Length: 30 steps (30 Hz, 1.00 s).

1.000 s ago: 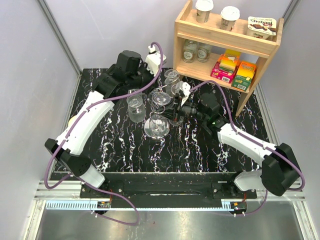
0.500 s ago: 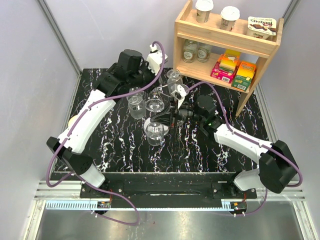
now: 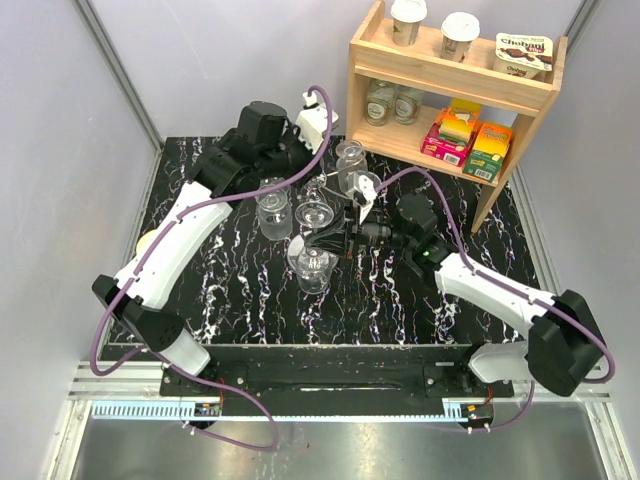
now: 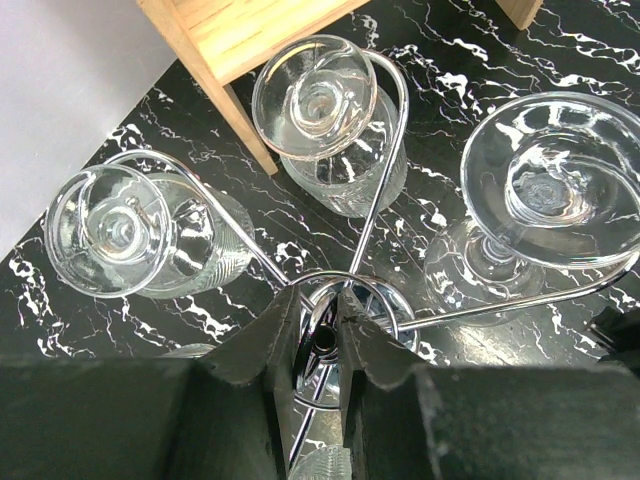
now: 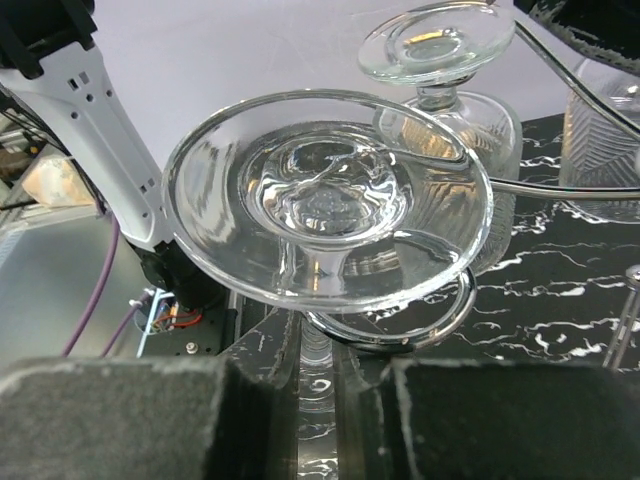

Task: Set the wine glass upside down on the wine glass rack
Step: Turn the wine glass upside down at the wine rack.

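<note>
Both grippers work together: nearest, the right gripper (image 5: 315, 375), jaws narrowed onto the stem, holds the clear stemmed wine glass (image 5: 325, 200) foot-up, its stem apparently inside a curled arm of the shiny silver wire rack (image 4: 372, 290), so the foot can hang on the wire. Behind it, the left gripper (image 4: 320, 330) pinches the rack's thin central post, likely steadying the stand.
</note>
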Available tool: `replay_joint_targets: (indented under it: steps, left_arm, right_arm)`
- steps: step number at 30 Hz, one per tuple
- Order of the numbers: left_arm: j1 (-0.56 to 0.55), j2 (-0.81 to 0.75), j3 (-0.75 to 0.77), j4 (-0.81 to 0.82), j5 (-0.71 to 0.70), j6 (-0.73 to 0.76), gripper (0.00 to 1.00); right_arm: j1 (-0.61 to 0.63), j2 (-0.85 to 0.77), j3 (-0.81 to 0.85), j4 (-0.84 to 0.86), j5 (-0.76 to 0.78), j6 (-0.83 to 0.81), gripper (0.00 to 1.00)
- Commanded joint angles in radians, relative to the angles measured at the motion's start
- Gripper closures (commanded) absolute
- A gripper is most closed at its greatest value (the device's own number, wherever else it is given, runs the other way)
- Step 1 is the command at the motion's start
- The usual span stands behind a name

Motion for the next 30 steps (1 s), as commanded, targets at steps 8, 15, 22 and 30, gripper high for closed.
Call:
replay_joint_targets:
  steps: [8,15,22,30]
  left_arm:
    - [-0.012,-0.007,-0.058,0.087,-0.043,0.021,1.0]
    - [-0.01,-0.027,-0.071,0.087,-0.062,0.028,1.0]
    - [-0.009,-0.048,-0.097,0.093,-0.06,0.029,1.0]
    - [-0.01,-0.051,-0.092,0.093,-0.059,0.031,1.0]
  right_arm:
    - [0.03,-0.16,-0.005,-0.217,0.073,-0.296,1.0]
    - [0.032,-0.156,0.027,-0.274,0.117,-0.318,1.0]
    - [0.032,-0.133,0.049,-0.307,0.159,-0.327,0.87]
    - [0.03,-0.131,0.11,-0.422,0.182,-0.38,0.51]
